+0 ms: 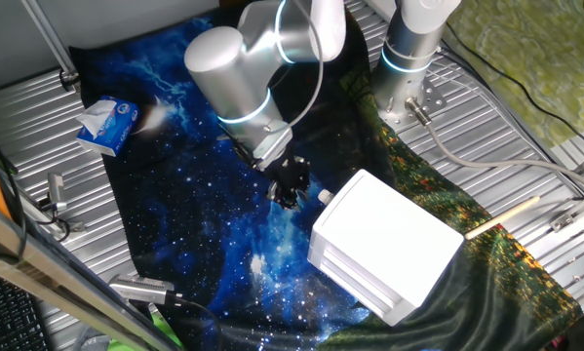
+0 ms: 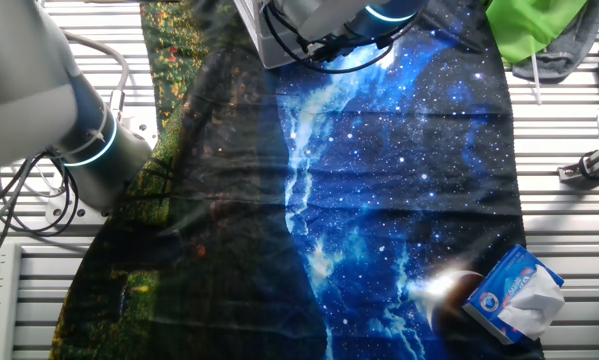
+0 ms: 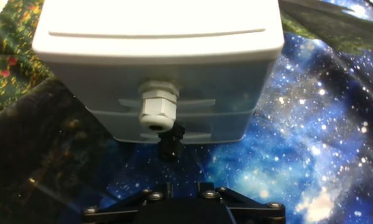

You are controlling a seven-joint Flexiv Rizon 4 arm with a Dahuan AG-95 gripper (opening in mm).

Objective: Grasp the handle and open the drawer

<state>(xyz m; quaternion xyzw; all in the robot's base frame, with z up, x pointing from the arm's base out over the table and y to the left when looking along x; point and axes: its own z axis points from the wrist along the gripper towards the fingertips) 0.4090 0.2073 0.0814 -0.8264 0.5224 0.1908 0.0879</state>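
A white boxy drawer unit [image 1: 389, 244] stands on the starry cloth; its corner also shows at the top of the other fixed view [image 2: 251, 35]. The handle [image 3: 156, 109], a small white rounded knob, sticks out of the drawer [image 3: 223, 84], whose front sits flush with the unit. The handle also shows in one fixed view [image 1: 324, 198]. My gripper [image 3: 170, 143] is just in front of and slightly below the knob, without touching it. Its black fingertips are slightly apart and hold nothing. In one fixed view the gripper [image 1: 293, 192] is just left of the unit.
A blue tissue pack [image 1: 106, 125] lies at the cloth's far edge and also shows in the other fixed view [image 2: 514, 295]. A wooden stick [image 1: 501, 219] lies right of the unit. The arm's base [image 1: 408, 68] stands behind it. A green cloth [image 2: 529, 25] lies off the mat.
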